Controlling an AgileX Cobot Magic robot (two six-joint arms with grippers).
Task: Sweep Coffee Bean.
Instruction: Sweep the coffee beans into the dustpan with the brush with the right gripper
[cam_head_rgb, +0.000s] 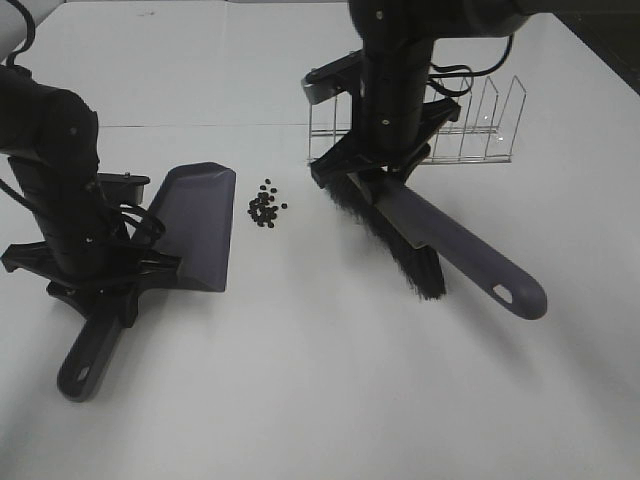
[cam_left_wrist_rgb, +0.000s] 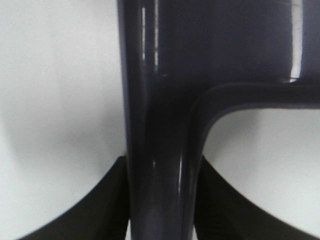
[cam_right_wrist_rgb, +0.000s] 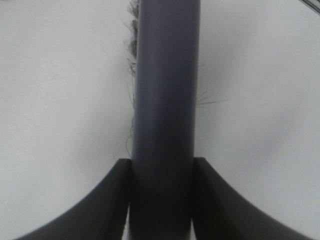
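Note:
A small heap of dark coffee beans (cam_head_rgb: 265, 208) lies on the white table between the two tools. To its left rests the grey-purple dustpan (cam_head_rgb: 195, 222), mouth toward the beans, with my left gripper (cam_head_rgb: 105, 275) shut on its handle (cam_left_wrist_rgb: 160, 150). To the right of the beans the brush (cam_head_rgb: 440, 250) slants across the table, black bristles (cam_head_rgb: 385, 235) down and facing the heap. My right gripper (cam_head_rgb: 385, 170) is shut on the brush's back (cam_right_wrist_rgb: 165, 125). Both wrist views show black fingers (cam_left_wrist_rgb: 107, 200) (cam_right_wrist_rgb: 107, 200) pressed against each side of the purple plastic.
A wire rack (cam_head_rgb: 470, 130) stands behind the brush at the back right. A faint seam runs across the white table (cam_head_rgb: 320, 400) behind the beans. The dustpan handle's free end (cam_head_rgb: 85, 365) points toward the front left.

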